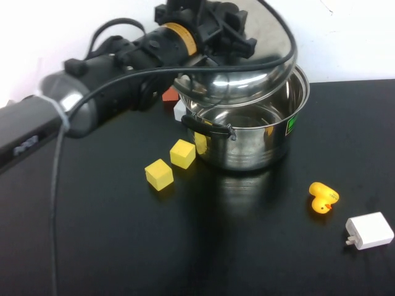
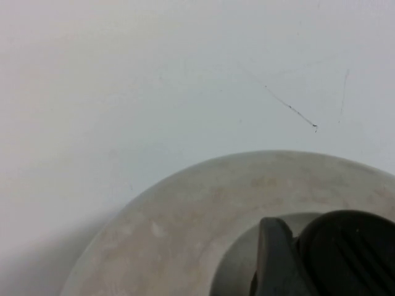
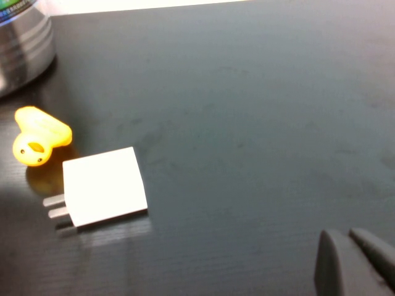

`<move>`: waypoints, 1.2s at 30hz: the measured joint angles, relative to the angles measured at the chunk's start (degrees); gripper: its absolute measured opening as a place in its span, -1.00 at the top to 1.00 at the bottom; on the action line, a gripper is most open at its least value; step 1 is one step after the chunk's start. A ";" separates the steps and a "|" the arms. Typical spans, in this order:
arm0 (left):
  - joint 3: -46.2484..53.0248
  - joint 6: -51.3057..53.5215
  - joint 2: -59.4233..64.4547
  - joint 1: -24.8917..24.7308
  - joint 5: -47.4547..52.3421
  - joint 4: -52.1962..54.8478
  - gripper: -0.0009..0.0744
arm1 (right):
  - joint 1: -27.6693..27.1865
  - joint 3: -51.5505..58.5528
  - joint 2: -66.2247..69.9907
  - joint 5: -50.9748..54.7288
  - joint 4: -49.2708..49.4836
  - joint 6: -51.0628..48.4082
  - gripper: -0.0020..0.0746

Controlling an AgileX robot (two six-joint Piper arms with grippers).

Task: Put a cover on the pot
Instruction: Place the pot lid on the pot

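Note:
The pot (image 1: 259,139) is a large shiny steel stockpot with black side handles and a green sticker, standing open at the back middle of the black table. My left gripper (image 1: 229,36) is shut on the black knob (image 2: 355,253) of the domed steel lid (image 1: 244,74). It holds the lid tilted just above the pot's far-left rim. One finger (image 2: 271,262) shows pressed against the knob. My right gripper (image 3: 353,258) is shut and empty, low over the table to the right, out of the high view. The pot's base (image 3: 21,43) shows in the right wrist view.
Two yellow cubes (image 1: 160,174) (image 1: 182,153) lie left of the pot. A yellow rubber duck (image 1: 323,197) and a white charger plug (image 1: 370,230) lie at the front right. A red block (image 1: 170,94) and a white block (image 1: 179,110) sit behind the pot's left side.

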 joint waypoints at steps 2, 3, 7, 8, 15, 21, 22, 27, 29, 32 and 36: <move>-1.53 -1.07 1.51 -0.45 0.00 0.00 0.12 | 0.00 0.00 0.00 0.00 0.00 0.00 0.95; -2.11 -1.58 2.12 -0.43 0.00 0.00 0.12 | 0.00 0.00 0.00 0.00 0.00 0.00 0.95; -3.46 -2.34 5.19 -0.43 -0.42 0.00 0.12 | 0.00 0.00 0.00 0.00 0.00 0.00 0.95; -3.54 -2.48 5.83 -0.43 -0.68 0.00 0.12 | 0.00 0.00 0.00 0.00 0.00 0.00 0.95; -3.68 -2.99 8.15 -0.43 -0.68 0.00 0.12 | 0.00 0.00 0.00 0.00 0.00 0.00 0.95; -3.82 -3.09 9.26 -0.55 -2.65 0.00 0.12 | 0.00 0.00 0.00 0.00 0.00 0.00 0.95; -3.82 -3.21 9.48 -0.65 -2.79 0.00 0.12 | 0.00 0.00 0.00 0.00 0.00 0.00 0.95; -3.86 -5.65 10.24 -1.28 -3.40 1.63 0.12 | 0.00 0.00 0.00 0.00 0.00 0.00 0.95; -3.86 -5.77 10.48 -1.61 -3.95 2.90 0.12 | 0.00 0.00 0.00 0.00 0.00 0.00 0.95; -3.86 -6.67 10.81 -1.97 -5.46 6.09 0.12 | 0.00 0.00 0.00 0.00 0.00 0.00 0.95; -3.95 -8.21 11.45 -2.11 -6.88 8.53 0.12 | 0.00 0.00 0.00 0.00 0.00 0.00 0.95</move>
